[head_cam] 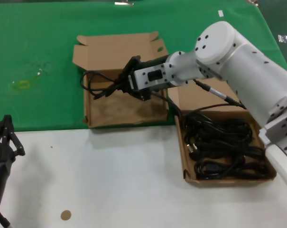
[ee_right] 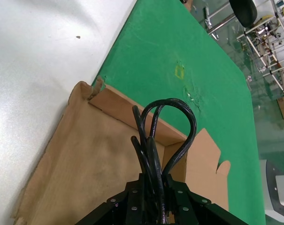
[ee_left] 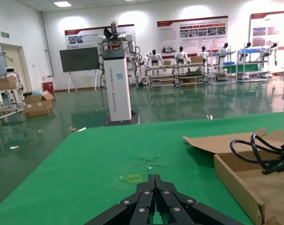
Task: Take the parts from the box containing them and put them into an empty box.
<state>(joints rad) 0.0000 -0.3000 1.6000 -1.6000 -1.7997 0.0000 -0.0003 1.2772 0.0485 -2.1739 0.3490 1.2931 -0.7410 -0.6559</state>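
Our left gripper (head_cam: 4,130) waits at the near left edge of the white table (head_cam: 110,180), its fingers drawn together on nothing. Just right of it across the green mat (head_cam: 39,57), the empty box (head_cam: 98,119) lies open, its floor bare. Above that floor our right gripper (head_cam: 125,84) hangs with its jaws clamped on one power cord (head_cam: 93,80), whose loops spill toward and over the box's far left wall. At far right, the box containing them (head_cam: 187,173) holds the rest of the cords (head_cam: 224,147) in a loose tangle. We judge the placing step is in hand: we should lower the bundle toward the middle of the floor before letting go, so the overhanging loops drop inside rather than snag on the wall or drape outside.
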